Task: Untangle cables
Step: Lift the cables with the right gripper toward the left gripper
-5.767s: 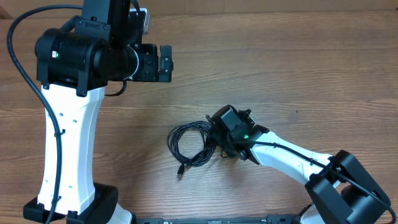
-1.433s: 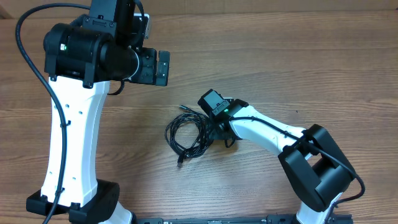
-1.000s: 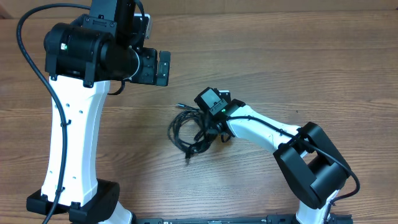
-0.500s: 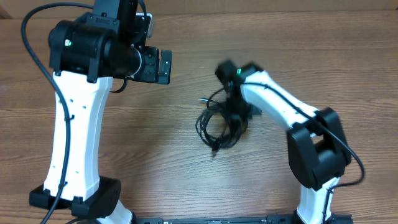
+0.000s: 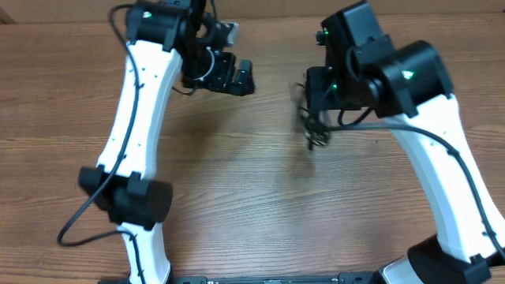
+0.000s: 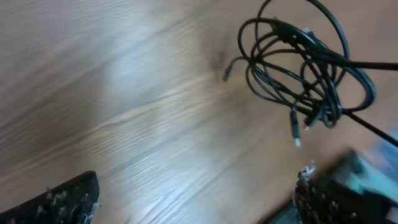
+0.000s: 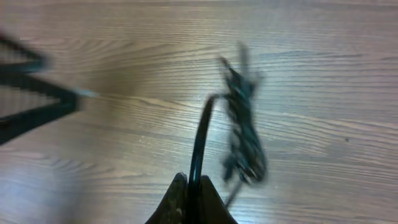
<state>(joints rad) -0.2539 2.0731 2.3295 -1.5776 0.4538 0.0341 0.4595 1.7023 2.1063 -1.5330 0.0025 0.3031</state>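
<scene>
The cables (image 5: 311,120) are a bundle of thin black cords that hangs blurred in the air below my right gripper (image 5: 317,99). In the right wrist view my right gripper (image 7: 194,190) is shut on one strand, and the rest of the cables (image 7: 242,134) dangle in a tangled clump above the table. My left gripper (image 5: 235,77) is held high to the left of the bundle, apart from it. In the left wrist view the cables (image 6: 298,68) show as loose loops with small plugs, and my left gripper (image 6: 196,205) stands wide open with nothing between its fingers.
The wooden table (image 5: 260,197) lies under both arms. Both white arms rise over its far half, the left arm (image 5: 134,118) on the left and the right arm (image 5: 438,150) on the right. A thick black arm cable (image 5: 87,213) loops beside the left arm's base.
My right gripper has lifted the cable bundle off the table, up and toward the far right. The left arm has swung right toward the bundle, its gripper still open.
</scene>
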